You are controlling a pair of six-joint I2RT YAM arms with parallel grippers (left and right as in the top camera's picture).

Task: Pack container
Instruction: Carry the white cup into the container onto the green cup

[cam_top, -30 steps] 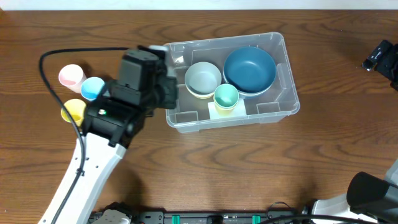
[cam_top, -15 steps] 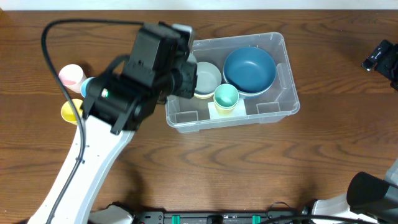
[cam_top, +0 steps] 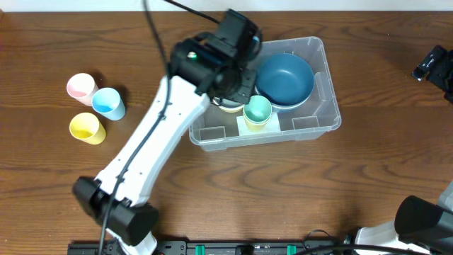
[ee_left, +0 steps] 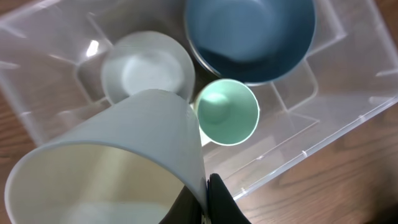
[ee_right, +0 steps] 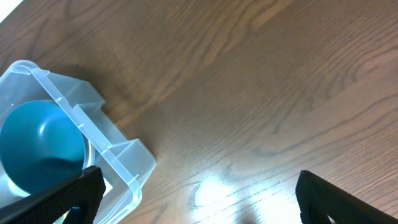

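Observation:
The clear plastic container (cam_top: pixel 333 117) stands at the upper middle of the table. It holds a dark blue bowl (cam_top: pixel 284 78), a mint green cup (cam_top: pixel 257 110) and a pale bowl (ee_left: pixel 149 71) that my arm mostly hides in the overhead view. My left gripper (cam_top: pixel 230 78) hovers over the container's left half. In the left wrist view the left gripper (ee_left: pixel 208 199) is shut on the rim of a pale grey cup (ee_left: pixel 112 162), held above the container (ee_left: pixel 323 146) near the mint cup (ee_left: pixel 227 112). My right gripper (ee_right: pixel 199 199) is open and empty over bare wood, right of the container (ee_right: pixel 118 158).
A pink cup (cam_top: pixel 80 86), a light blue cup (cam_top: pixel 108 103) and a yellow cup (cam_top: pixel 86 127) stand together at the left of the table. The right arm (cam_top: pixel 432 64) sits at the far right edge.
My left arm has swung right and away from the three cups to above the container's left half. The right arm has not moved.

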